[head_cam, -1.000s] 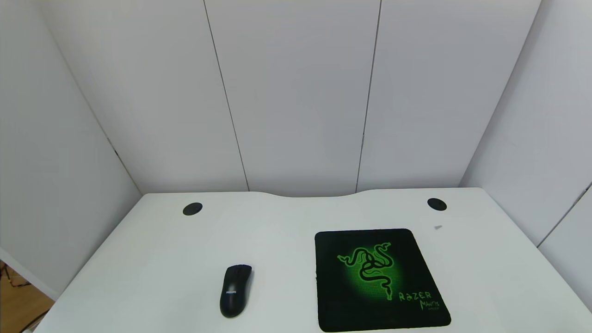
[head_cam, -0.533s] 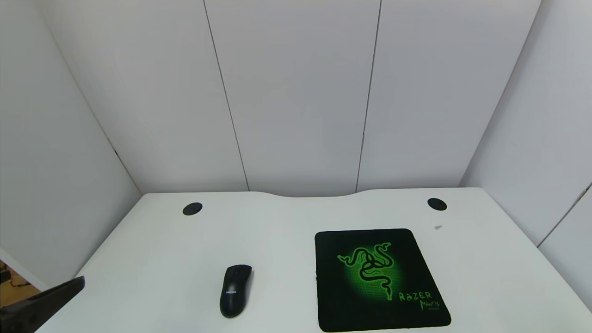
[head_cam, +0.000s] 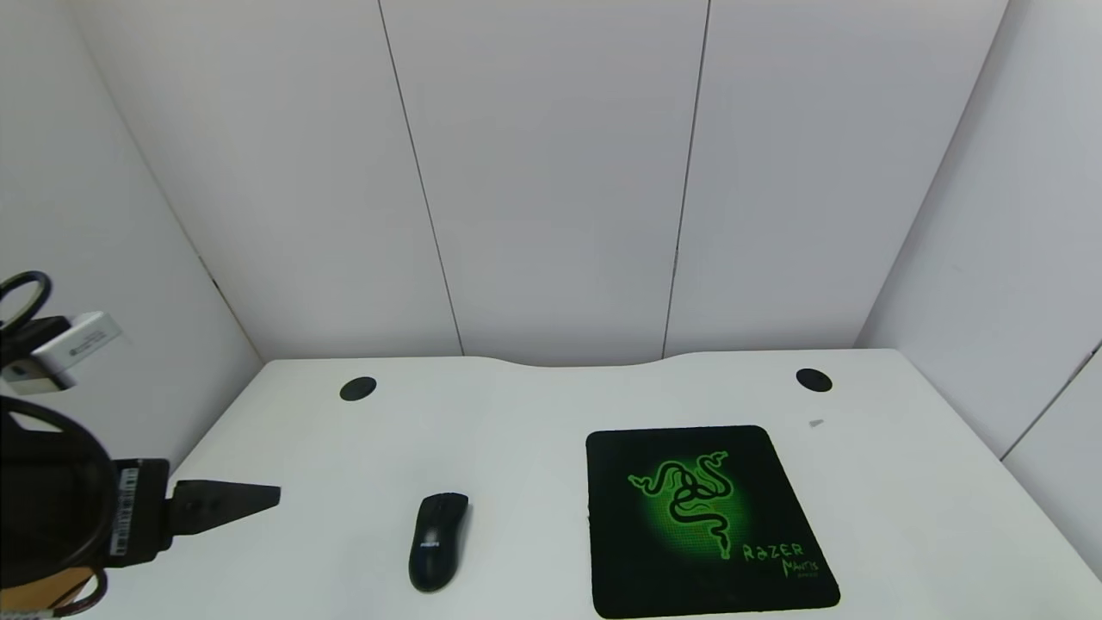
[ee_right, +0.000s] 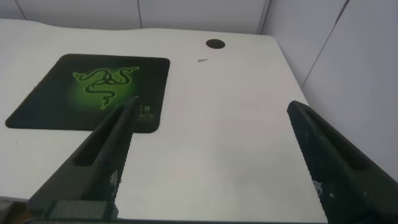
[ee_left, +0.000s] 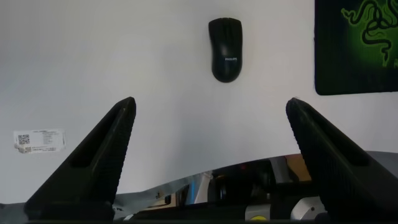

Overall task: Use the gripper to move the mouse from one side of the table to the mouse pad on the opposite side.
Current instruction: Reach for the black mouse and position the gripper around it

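My left gripper (ee_left: 210, 118): black, spread wide, empty, above white desk top (head_cam: 534, 430). Glossy black oval mouse (head_cam: 438, 541): left of black Razer mouse pad (head_cam: 702, 521), long axis front-to-back, logo end nearest me.

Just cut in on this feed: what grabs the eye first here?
The mouse pad with its glowing green snake logo, on the right of the white table. Then the black mouse lying alone to its left, off the pad. The left gripper hangs open at the table's left edge, short of the mouse.
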